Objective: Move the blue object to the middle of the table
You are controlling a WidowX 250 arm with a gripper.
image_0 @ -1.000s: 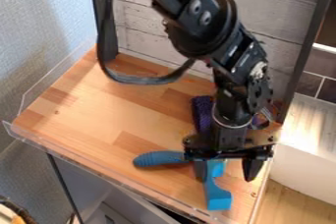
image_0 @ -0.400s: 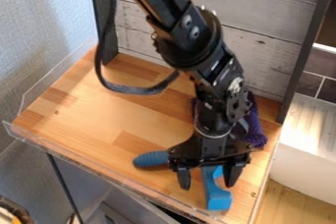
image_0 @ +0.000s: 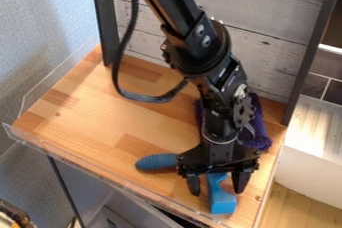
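Gripper (image_0: 217,193) lower R of ctr, open, fingers apart w/ part of blue obj. (image_0: 223,205) btwn them, blue handle (image_0: 155,162) pointing L, purple cloth (image_0: 261,138) behind, wood table (image_0: 87,112).

The bench (image_0: 87,117) was honey-brown wood, patterned in blocks of paler and redder tan, with small dark knots. Near its front right corner, the blue object (image_0: 222,202) was bright sky blue, while its ridged handle (image_0: 157,161) was a duller, darker blue. Toward the right edge, the cloth (image_0: 258,135) was deep purple. The gripper (image_0: 216,193), arm (image_0: 194,47) and cable (image_0: 119,74) were black. Beyond the back edge, the boards (image_0: 264,57) were pale grey with streaky darker grain; off the left edge, the wall (image_0: 40,22) was bluish grey.
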